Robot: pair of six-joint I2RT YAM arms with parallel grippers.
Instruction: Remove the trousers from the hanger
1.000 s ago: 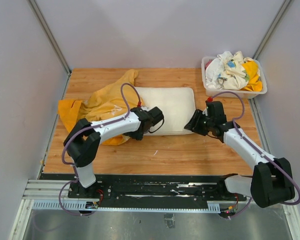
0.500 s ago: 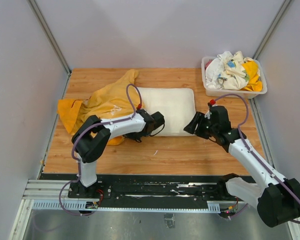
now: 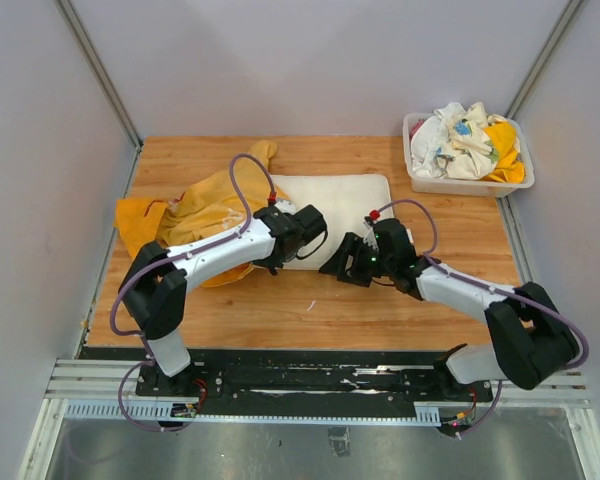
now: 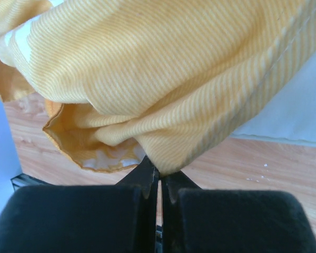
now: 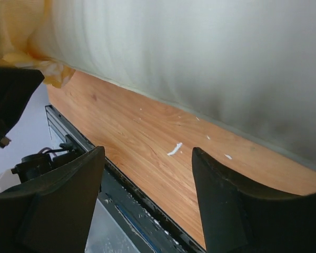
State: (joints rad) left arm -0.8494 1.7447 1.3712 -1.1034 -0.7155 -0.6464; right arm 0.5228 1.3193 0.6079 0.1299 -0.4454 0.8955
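Pinches a fold of the yellow trousers (image 3: 205,205) in the left claw (image 3: 302,238), jaws pressed together with barely a sliver between them and the cloth bunched right at the tips. From the left wrist: ribbed yellow fabric (image 4: 163,68) draped above and ahead of the claw (image 4: 158,171), a loose edge sagging to its left, bare wooden counter (image 4: 263,163) beneath. Rest of the trousers crumpled on the counter (image 3: 310,310) to the left of that claw, one part lying over the edge of a white cushion (image 3: 345,200) just ahead of it.

Holds the right claw (image 3: 342,265) wide, jaws far apart with nothing between them, low over the counter just off the near edge of the cushion. Faces the left claw from close by, without touching it. From the right wrist: cushion (image 5: 200,63) filling the space ahead of and above the claw (image 5: 147,155), a corner of yellow cloth far to its left, counter (image 5: 147,132) below.

Well beyond the right claw, off to its right: a white bin (image 3: 417,180) heaped with clothes (image 3: 470,140).
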